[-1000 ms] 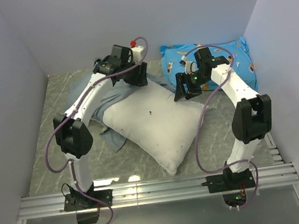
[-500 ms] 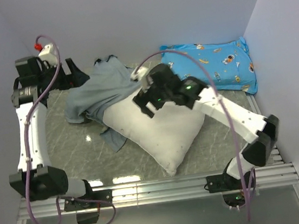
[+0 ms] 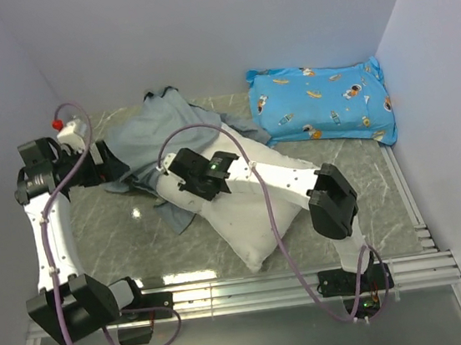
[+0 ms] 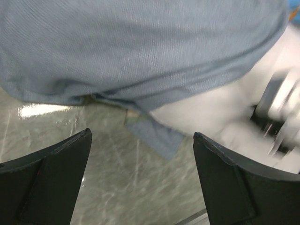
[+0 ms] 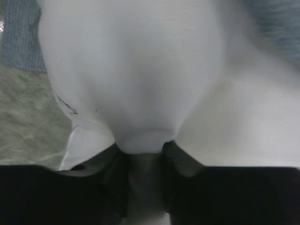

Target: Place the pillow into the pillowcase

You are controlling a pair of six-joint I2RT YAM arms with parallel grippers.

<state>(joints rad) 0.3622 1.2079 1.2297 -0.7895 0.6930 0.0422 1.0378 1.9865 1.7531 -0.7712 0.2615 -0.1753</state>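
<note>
The plain white pillow (image 3: 260,207) lies slantwise mid-table, its far-left end under the limp grey-blue pillowcase (image 3: 162,126). My right arm reaches across the pillow, and the right gripper (image 3: 182,174) sits at the pillow's left end. In the right wrist view that gripper (image 5: 140,147) is shut on a pinched fold of the pillow (image 5: 140,70). My left gripper (image 3: 116,165) hovers left of the pillowcase, open. In the left wrist view its fingers (image 4: 142,140) stand wide apart over bare table, with the pillowcase (image 4: 140,47) ahead and the pillow (image 4: 211,117) at the right.
A bright blue cartoon-print cushion (image 3: 323,106) rests against the back wall at the right. Walls close the table in at the left, back and right. Metal rails (image 3: 245,288) run along the near edge by the arm bases.
My right gripper swept left across the pillow to its left end and closed on the fabric. My left arm swung left and slightly up beside the pillowcase, gripper open.
</note>
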